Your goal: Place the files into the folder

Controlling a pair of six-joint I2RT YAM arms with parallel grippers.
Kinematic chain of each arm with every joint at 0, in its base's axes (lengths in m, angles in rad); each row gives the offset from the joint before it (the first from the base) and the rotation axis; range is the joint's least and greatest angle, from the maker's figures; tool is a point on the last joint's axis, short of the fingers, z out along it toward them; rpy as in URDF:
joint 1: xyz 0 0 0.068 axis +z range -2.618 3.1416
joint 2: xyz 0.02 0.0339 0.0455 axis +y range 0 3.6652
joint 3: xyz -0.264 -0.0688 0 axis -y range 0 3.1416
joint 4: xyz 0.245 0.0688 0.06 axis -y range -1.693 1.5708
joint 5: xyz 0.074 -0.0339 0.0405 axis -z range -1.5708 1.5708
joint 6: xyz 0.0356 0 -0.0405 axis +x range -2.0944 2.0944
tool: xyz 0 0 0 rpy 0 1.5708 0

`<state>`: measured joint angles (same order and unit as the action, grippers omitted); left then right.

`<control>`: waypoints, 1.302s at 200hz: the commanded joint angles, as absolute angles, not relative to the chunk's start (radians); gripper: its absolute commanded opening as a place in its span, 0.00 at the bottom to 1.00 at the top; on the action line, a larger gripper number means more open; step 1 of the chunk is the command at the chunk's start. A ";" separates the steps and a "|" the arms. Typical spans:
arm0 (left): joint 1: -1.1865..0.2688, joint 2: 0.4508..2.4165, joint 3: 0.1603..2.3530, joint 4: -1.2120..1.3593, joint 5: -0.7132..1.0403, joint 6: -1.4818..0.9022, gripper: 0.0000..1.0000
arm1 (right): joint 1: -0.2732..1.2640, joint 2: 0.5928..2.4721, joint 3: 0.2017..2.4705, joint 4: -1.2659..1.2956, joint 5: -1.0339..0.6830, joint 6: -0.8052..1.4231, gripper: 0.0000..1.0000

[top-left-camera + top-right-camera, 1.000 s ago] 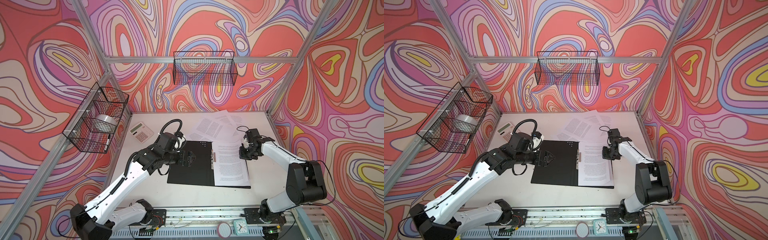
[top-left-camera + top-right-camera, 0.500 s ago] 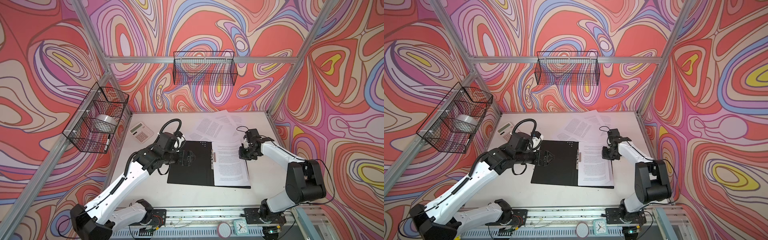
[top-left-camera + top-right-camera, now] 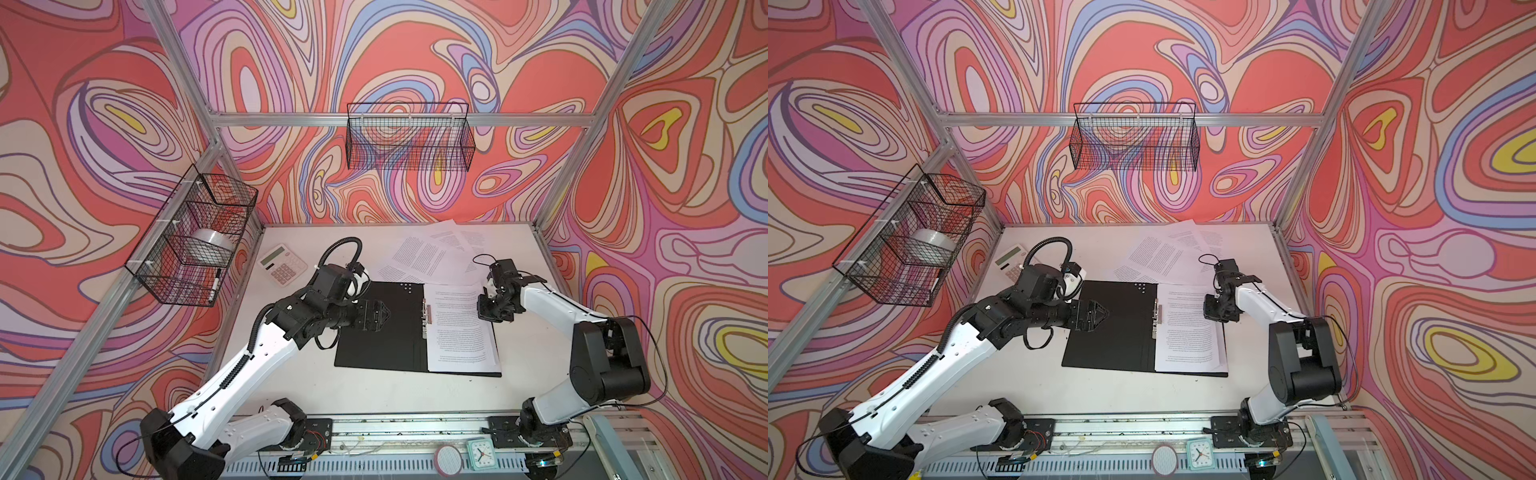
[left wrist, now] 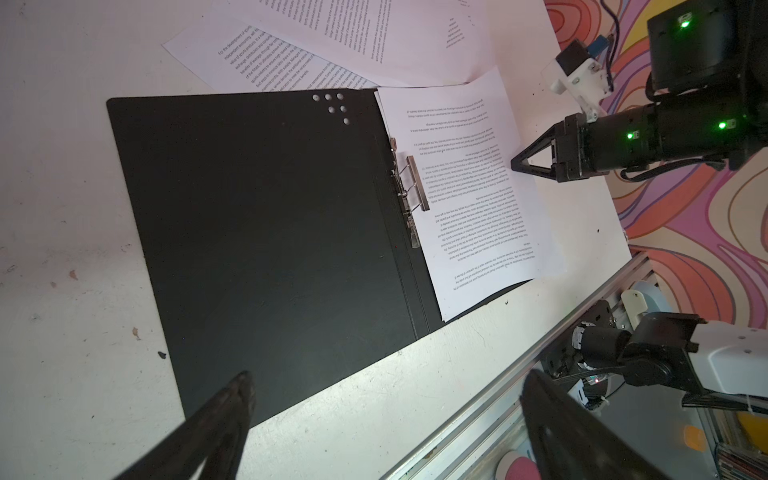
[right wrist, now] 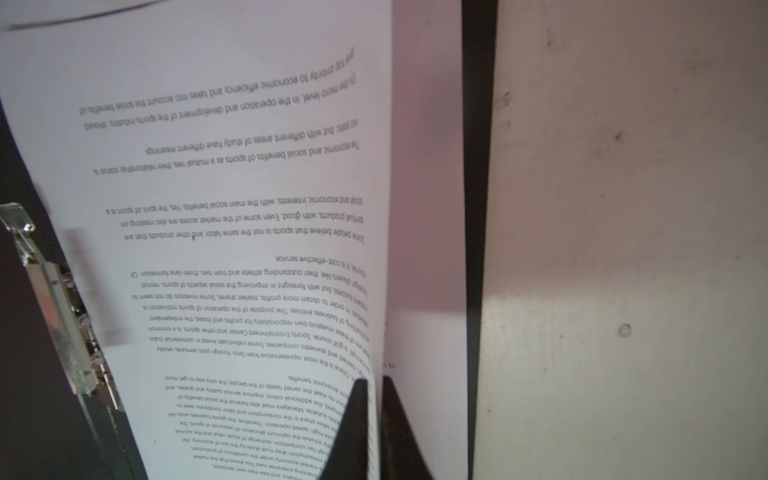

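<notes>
The folder [image 3: 382,332] [image 3: 1108,332] [image 4: 270,228] lies open on the table, black inside up, with its metal clip [image 4: 415,183] [image 5: 62,316] at the spine. A stack of the files [image 3: 459,328] [image 3: 1187,328] rests on its right half. More files [image 3: 428,253] [image 4: 332,37] lie loose behind it. My right gripper [image 3: 484,309] [image 3: 1208,309] [image 5: 374,380] is shut on the raised outer edge of the top sheet [image 5: 249,187], with only a slim gap between its fingers. My left gripper [image 3: 386,316] [image 3: 1104,311] [image 4: 386,374] hangs open above the folder's left half, holding nothing.
A white-and-pink calculator [image 3: 282,264] sits at the back left of the table. A wire basket [image 3: 195,237] with a tape roll hangs on the left wall, and another basket [image 3: 409,137] on the back wall. A small clock [image 3: 481,454] stands on the front rail.
</notes>
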<state>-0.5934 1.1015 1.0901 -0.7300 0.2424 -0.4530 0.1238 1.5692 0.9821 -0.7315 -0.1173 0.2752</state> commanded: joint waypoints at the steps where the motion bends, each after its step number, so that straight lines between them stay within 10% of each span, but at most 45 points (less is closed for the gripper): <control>1: -0.585 1.094 1.080 -0.744 0.216 -0.483 1.00 | 0.124 1.564 0.977 -0.726 -0.085 0.308 0.26; 30: -0.584 1.076 1.081 -0.735 0.210 -0.498 1.00 | 0.123 1.540 0.982 -0.724 -0.042 0.334 0.65; 41: -0.585 1.062 1.073 -0.721 0.215 -0.507 1.00 | 0.124 1.528 0.983 -0.723 -0.028 0.343 0.98; 260: -0.521 1.334 0.969 -0.512 0.336 -0.715 1.00 | 0.026 1.792 0.982 -0.358 -0.339 0.379 0.91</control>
<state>-0.5663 1.3346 0.9592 -0.4980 0.3466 -0.6750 0.0257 1.7885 1.0389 -0.3317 -0.2363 0.3454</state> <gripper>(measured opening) 0.995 0.917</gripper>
